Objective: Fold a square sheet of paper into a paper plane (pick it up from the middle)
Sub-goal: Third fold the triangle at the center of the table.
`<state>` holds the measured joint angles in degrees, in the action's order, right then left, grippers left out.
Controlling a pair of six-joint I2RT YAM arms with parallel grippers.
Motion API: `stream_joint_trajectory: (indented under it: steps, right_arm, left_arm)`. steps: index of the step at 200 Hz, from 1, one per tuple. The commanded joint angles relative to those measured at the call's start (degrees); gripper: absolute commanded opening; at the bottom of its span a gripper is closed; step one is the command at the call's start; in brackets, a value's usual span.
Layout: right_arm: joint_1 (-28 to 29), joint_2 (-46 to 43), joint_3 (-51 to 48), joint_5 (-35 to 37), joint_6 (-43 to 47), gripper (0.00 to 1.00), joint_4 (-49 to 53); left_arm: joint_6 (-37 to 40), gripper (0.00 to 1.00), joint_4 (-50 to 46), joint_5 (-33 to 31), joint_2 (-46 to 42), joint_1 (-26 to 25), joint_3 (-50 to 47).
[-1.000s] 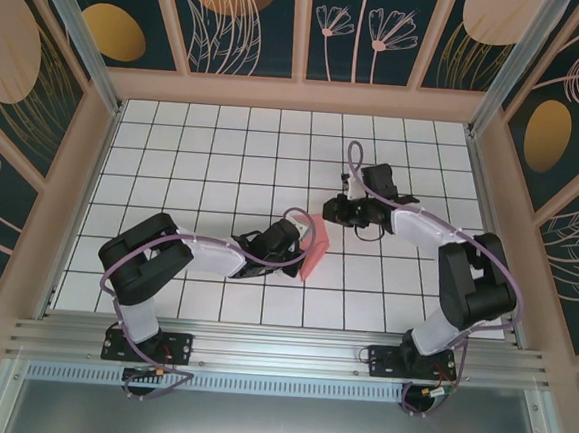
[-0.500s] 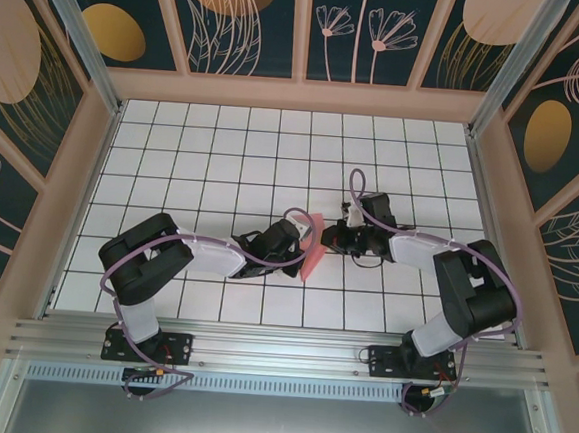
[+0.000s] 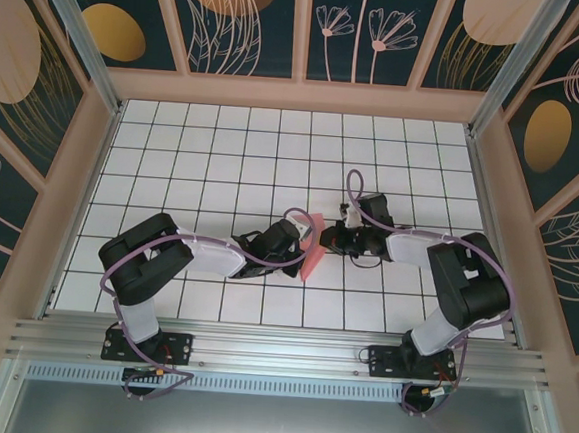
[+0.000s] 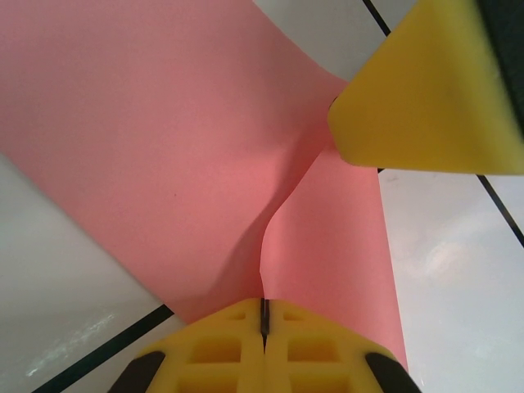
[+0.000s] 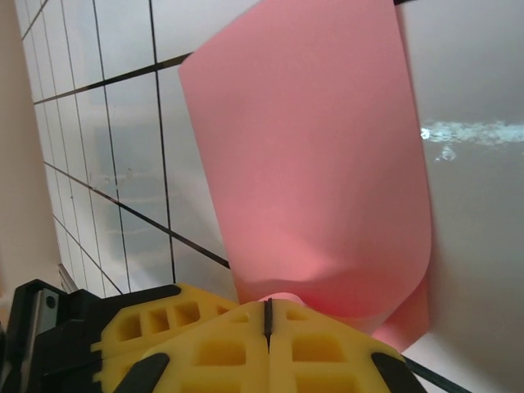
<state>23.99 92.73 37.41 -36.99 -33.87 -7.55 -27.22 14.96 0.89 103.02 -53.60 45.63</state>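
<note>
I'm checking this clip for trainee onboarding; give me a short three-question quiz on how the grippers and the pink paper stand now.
1. True or false: the square sheet of paper lies flat on the table.
2. Which gripper pinches the sheet? A left gripper alone; B right gripper alone; C both.
3. Fill in: the finger pads are ___ in colour.
Key: 1 false, it is held up and curved; 2 C; 3 yellow.

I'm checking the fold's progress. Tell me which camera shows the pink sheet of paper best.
Right wrist: the sheet of paper spreads broad and curved from the shut right gripper, edges visible. Left wrist shows its buckled middle at the left gripper. Top external shows a narrow pink strip between the arms.
</note>
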Motion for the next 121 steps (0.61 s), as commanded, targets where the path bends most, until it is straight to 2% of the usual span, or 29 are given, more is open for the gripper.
stream_joint_trajectory:
  steps: [1,121]
  right_arm:
    - [0.2,1.6,-1.4,-0.2,-0.5,0.04,-2.5]
    - [-1.4,5.9,-2.9,0.7,1.2,0.06,-4.0]
  left_arm:
    - [0.5,0.0,-3.2,-0.1,0.8,0.3,-0.8]
    - [0.3,0.0,-5.3,-1.1,0.8,0.3,-0.6]
